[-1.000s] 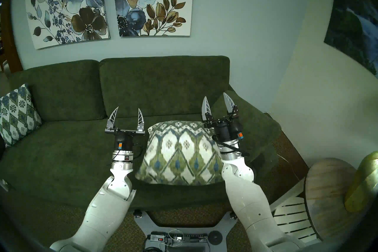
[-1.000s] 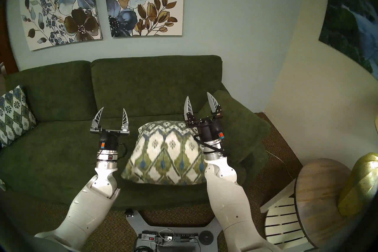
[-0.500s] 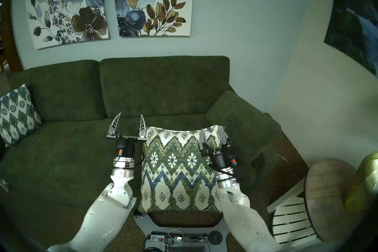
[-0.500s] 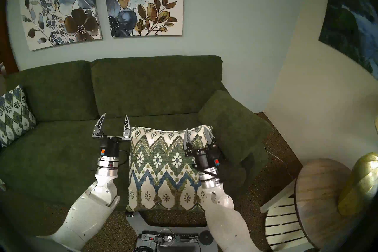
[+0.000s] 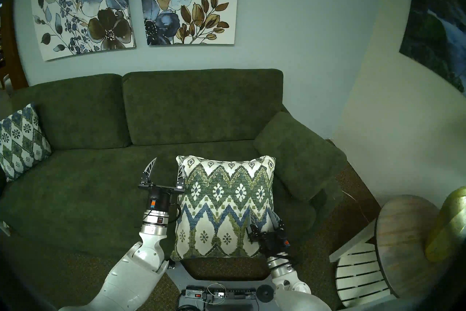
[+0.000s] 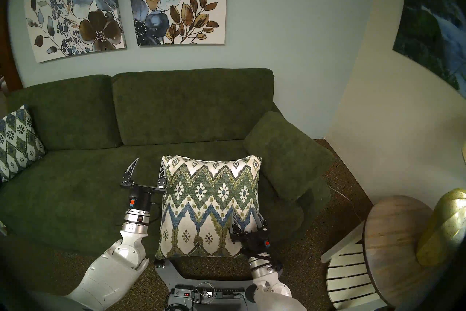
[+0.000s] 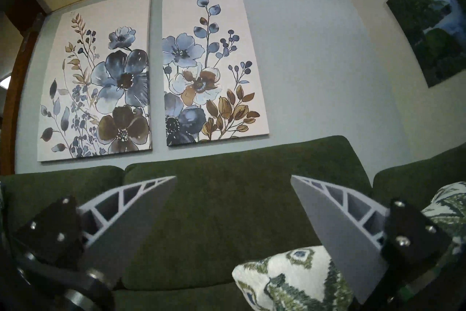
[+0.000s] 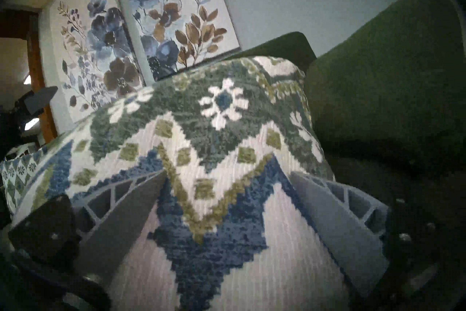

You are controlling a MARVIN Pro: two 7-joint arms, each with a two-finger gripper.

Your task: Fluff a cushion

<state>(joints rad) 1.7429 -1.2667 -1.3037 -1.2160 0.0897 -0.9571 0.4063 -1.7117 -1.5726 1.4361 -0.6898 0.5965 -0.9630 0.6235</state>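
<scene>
The cushion [image 5: 224, 207], cream with olive and blue zigzags and flower motifs, stands tilted up at the sofa's front edge, its face toward my head. My left gripper [image 5: 166, 168] is open beside its upper left edge. The left gripper's right finger [image 7: 335, 222] lies against the cushion's corner [image 7: 290, 277]. My right gripper [image 5: 264, 218] is open at the lower right part of the cushion. Both its fingertips press into the cushion's face [image 8: 227, 126]. In the head stereo right view the cushion [image 6: 209, 204] sits between the left gripper [image 6: 148, 168] and the right gripper [image 6: 245, 218].
The dark green sofa [image 5: 75, 189] has a padded armrest [image 5: 297, 151] right of the cushion. A smaller patterned pillow [image 5: 22, 141] leans at the far left. A round wooden table [image 5: 408, 239], a gold object [image 5: 448, 222] and a white slatted piece [image 5: 360, 275] stand at the right.
The cushion went from lying flat on the seat to standing tilted at the front edge with another face showing. My right gripper dropped to its lower right. My left gripper moved closer to me, against its left edge.
</scene>
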